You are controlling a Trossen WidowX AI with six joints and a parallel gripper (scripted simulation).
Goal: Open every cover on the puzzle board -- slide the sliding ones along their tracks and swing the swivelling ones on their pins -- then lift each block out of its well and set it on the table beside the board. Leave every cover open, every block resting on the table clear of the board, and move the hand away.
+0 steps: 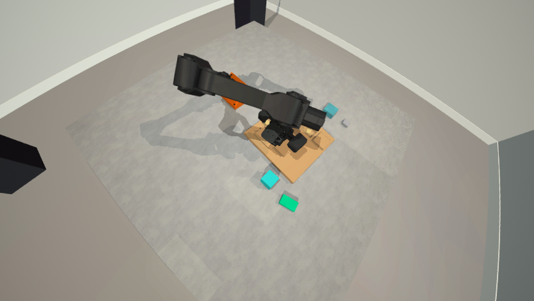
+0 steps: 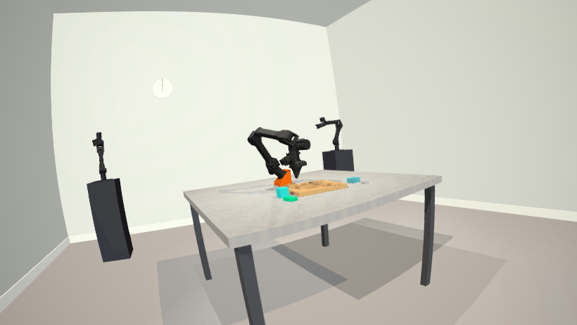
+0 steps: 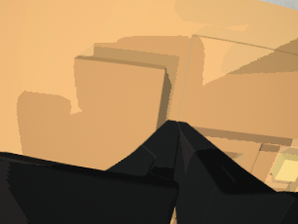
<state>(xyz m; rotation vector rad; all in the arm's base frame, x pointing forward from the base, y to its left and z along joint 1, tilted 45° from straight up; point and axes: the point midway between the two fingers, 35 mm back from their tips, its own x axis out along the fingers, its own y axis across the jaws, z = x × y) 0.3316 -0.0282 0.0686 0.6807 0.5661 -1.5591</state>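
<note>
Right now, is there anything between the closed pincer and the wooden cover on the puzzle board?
Nothing visible. In the wrist view the shut black pincer points at the tan wooden cover on the light wooden puzzle board, with only board surface between them. Whether the tips touch it cannot be told.
</note>
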